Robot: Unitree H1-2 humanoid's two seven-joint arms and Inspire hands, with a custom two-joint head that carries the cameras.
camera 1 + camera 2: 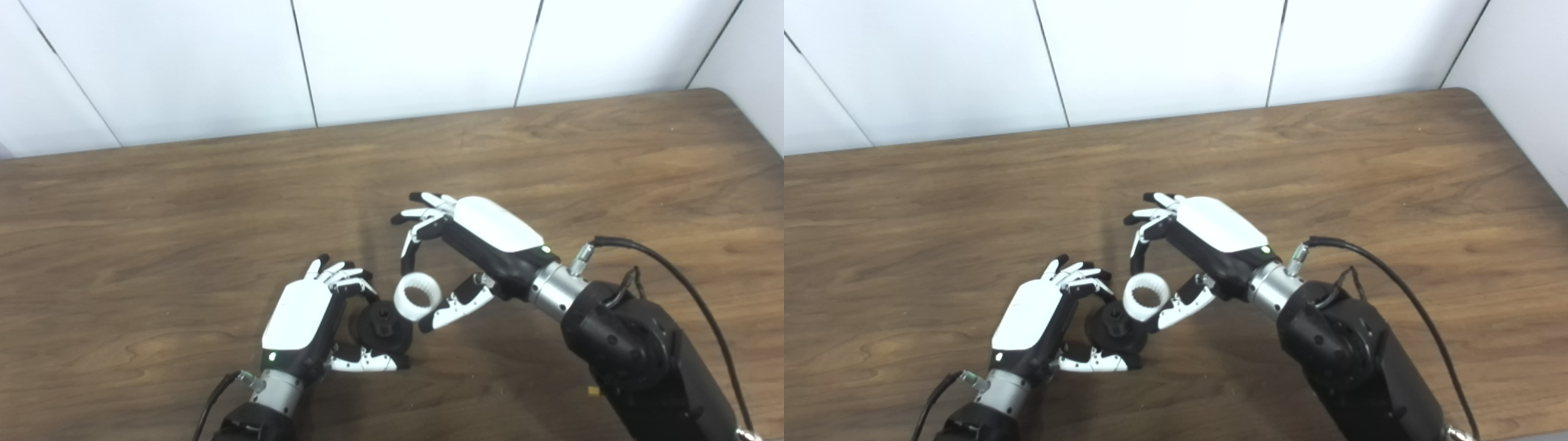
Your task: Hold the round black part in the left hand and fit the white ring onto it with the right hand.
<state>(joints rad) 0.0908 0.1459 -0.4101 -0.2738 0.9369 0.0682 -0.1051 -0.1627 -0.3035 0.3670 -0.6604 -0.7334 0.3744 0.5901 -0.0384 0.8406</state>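
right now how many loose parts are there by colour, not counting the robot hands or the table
black: 1, the round black part in the left robot hand
white: 1, the toothed white ring in the right robot hand
total: 2

Lab/test bench: bare wood-grain table (184, 202) w/ plain white wall panels (404, 55) behind.

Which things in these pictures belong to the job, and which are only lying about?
Belong to the job:
- black part, held in the left robot hand
- white ring, pinched in the right robot hand, beside the black part, not yet fitted

Only lying about:
- nothing loose; only the table and the arm's cable
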